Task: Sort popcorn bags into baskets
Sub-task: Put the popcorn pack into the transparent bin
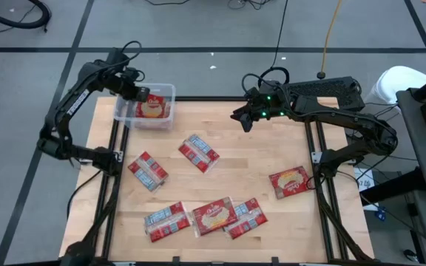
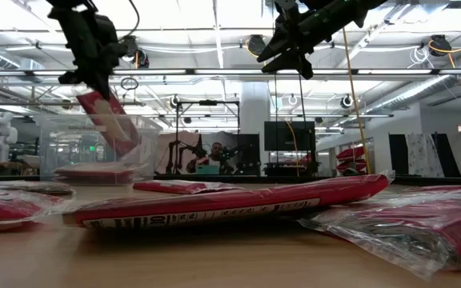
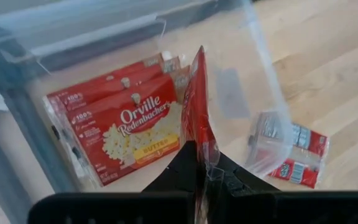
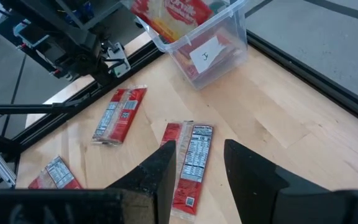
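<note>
A popcorn bag (image 3: 197, 106) is grasped on edge in the left pincer (image 3: 199, 163) and hangs over the clear basket (image 1: 165, 92) at the far left corner of the worktop (image 1: 235, 140), where other bags (image 3: 120, 127) already lie flat. The right pincer (image 4: 194, 163) is held high over the far middle of the worktop, its jaws released and empty. Six more bags are scattered on the wood, among them one (image 1: 290, 181) near the right edge and three (image 1: 213, 216) touching near the front
</note>
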Robot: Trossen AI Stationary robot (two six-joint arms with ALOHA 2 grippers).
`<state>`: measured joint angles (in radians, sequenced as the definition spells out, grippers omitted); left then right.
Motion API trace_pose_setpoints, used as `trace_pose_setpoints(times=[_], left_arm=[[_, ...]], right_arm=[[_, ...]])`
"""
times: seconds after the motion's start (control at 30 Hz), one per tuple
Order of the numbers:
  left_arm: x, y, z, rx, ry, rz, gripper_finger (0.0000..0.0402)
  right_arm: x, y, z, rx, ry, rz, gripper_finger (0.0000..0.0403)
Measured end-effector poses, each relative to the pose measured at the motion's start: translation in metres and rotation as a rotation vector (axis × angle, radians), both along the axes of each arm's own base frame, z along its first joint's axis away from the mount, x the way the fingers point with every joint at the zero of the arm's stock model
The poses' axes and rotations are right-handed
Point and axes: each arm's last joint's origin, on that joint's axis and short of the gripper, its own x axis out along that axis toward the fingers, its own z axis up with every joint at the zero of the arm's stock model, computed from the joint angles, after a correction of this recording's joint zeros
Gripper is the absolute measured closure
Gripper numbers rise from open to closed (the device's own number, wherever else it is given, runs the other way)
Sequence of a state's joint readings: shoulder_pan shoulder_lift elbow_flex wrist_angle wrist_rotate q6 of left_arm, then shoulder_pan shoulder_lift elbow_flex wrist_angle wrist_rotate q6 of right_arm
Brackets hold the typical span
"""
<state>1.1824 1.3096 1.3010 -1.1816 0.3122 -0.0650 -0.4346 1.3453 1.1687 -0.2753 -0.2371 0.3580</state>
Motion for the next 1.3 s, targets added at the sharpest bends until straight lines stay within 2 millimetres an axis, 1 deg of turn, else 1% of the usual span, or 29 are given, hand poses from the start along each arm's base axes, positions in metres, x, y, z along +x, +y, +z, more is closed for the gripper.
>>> trace_pose_setpoints(times=[0.17, 0.37, 0.6, 0.93, 1.03, 1.3], left_arm=[[0.006, 0.014, -0.015, -0.066, 0.022, 0.014, 0.0395], [0.009, 0.022, -0.026, -0.119, 0.043, 0.034, 0.0371], [0.007, 0.024, -0.027, -0.090, 0.121, 0.060, 0.0367], [0.006, 0.026, -0.027, -0.064, 0.146, 0.080, 0.0364], [0.007, 0.026, -0.027, -0.060, 0.152, 0.081, 0.0347], [0.007, 0.026, -0.027, -0.050, 0.166, 0.084, 0.0262]], right_arm=[[0.000, 0.000, 0.000, 0.010, -0.002, -0.005, 0.0273], [0.000, 0.000, 0.000, 0.013, -0.002, -0.006, 0.0273], [0.000, 0.000, 0.000, 0.013, -0.002, -0.007, 0.0273], [0.000, 0.000, 0.000, 0.013, -0.003, -0.007, 0.0273], [0.000, 0.000, 0.000, 0.013, -0.003, -0.007, 0.0273], [0.000, 0.000, 0.000, 0.014, -0.003, -0.007, 0.0273]])
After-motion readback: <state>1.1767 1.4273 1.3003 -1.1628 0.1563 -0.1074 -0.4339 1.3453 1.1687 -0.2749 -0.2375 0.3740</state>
